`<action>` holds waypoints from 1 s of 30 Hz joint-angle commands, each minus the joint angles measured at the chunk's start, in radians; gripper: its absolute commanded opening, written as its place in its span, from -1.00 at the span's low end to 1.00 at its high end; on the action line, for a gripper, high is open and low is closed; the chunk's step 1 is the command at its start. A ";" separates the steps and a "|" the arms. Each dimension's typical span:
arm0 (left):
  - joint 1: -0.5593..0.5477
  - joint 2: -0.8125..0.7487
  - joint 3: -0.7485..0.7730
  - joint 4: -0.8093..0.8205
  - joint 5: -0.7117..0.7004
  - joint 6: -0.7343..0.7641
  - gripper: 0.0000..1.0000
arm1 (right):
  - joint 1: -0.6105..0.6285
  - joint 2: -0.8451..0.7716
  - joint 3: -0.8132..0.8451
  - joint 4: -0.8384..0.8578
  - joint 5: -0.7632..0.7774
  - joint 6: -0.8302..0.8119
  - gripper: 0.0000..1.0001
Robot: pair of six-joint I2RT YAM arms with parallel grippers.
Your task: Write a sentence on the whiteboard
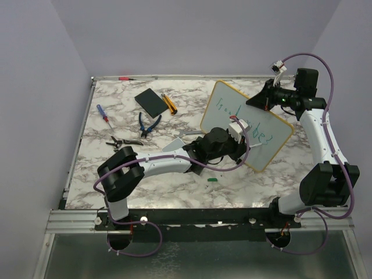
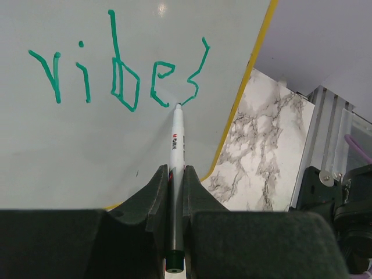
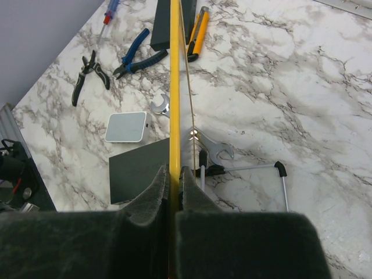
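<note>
Left tool (image 2: 175, 175) holds marker (image 2: 177, 135) (green) against whiteboard (image 2: 87, 165).

Bare table (image 1: 174, 195) along the near edge but for a green cap (image 1: 213, 180), whiteboard (image 1: 273, 131) standing tilted across the right middle, left gripper (image 2: 176, 174) with marker (image 2: 177, 133) pressed to its face, right gripper (image 3: 173, 174) clamped on its upper rim, wrench (image 3: 212, 148), pad (image 3: 126, 127) and slab (image 3: 139, 174) at its foot, pliers (image 1: 149, 122), screwdriver (image 1: 103, 113) and knife (image 1: 169, 103) scattered far left

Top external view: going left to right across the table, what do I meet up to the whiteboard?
Screwdriver → black-handled cutters → blue pliers → yellow utility knife → whiteboard. The black slab overlaps the pliers, so is left out.
</note>
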 commanded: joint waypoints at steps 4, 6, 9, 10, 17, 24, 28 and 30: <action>0.003 -0.045 -0.005 0.000 0.021 0.020 -1.00 | 0.012 -0.018 -0.027 -0.091 -0.033 -0.003 -0.98; -0.001 -0.055 -0.008 0.006 0.052 0.033 -1.00 | 0.012 -0.019 -0.027 -0.091 -0.033 -0.003 -0.98; -0.012 -0.079 -0.019 0.008 0.091 0.046 -1.00 | 0.011 -0.019 -0.025 -0.093 -0.032 -0.003 -0.98; -0.016 -0.083 -0.023 0.008 0.098 0.048 -1.00 | 0.012 -0.019 -0.025 -0.093 -0.033 -0.003 -0.98; -0.041 -0.048 0.001 0.008 0.101 0.047 -1.00 | 0.012 -0.018 -0.025 -0.091 -0.034 -0.003 -0.98; -0.046 0.008 0.046 0.009 0.106 0.051 -1.00 | 0.012 -0.016 -0.027 -0.090 -0.035 -0.005 -0.98; -0.046 0.025 0.061 0.013 0.074 0.059 -1.00 | 0.012 -0.017 -0.028 -0.089 -0.036 -0.005 -0.98; -0.047 0.032 0.065 0.014 0.060 0.061 -1.00 | 0.012 -0.018 -0.028 -0.088 -0.036 -0.005 -0.98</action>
